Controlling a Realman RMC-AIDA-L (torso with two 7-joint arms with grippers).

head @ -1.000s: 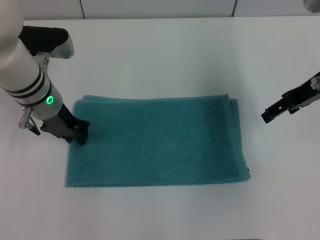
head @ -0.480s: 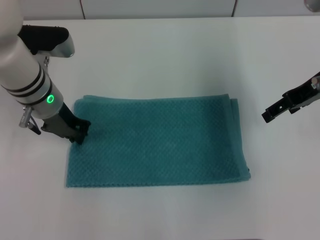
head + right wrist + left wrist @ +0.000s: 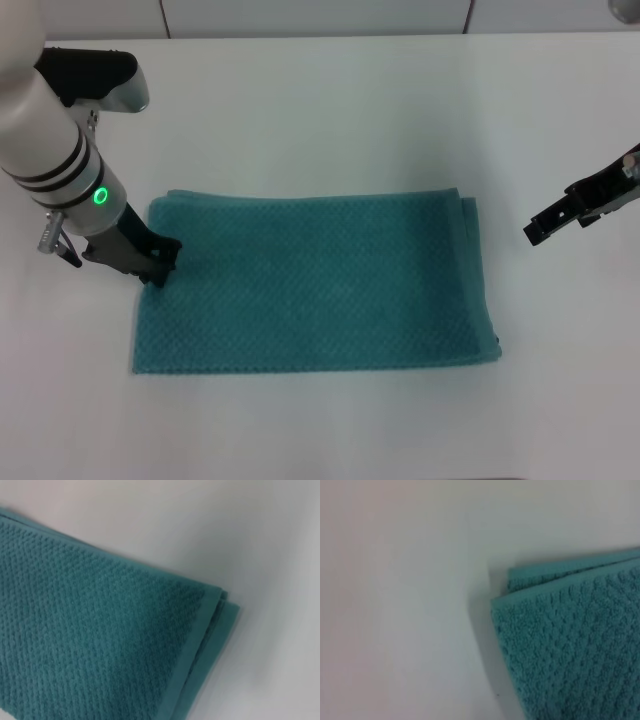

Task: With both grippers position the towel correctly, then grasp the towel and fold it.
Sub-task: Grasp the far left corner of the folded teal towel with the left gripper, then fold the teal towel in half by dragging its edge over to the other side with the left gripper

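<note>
Towel: teal waffle-weave rectangular cloth towel (image 3: 315, 283), flat, layered, mid white table (image 3: 330, 110).
Left hand (image 3: 158, 265): tips at towel's left edge; grip unclear.
Right hand (image 3: 537, 229): off towel's right edge, opening unclear.

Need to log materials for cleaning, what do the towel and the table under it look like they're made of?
The towel looks like soft woven cotton or microfibre: matte teal, waffle-like bumps, stitched hems, stacked layers at its corners. The table looks like smooth white laminate or painted board with a faint sheen; which one cannot be told.
</note>
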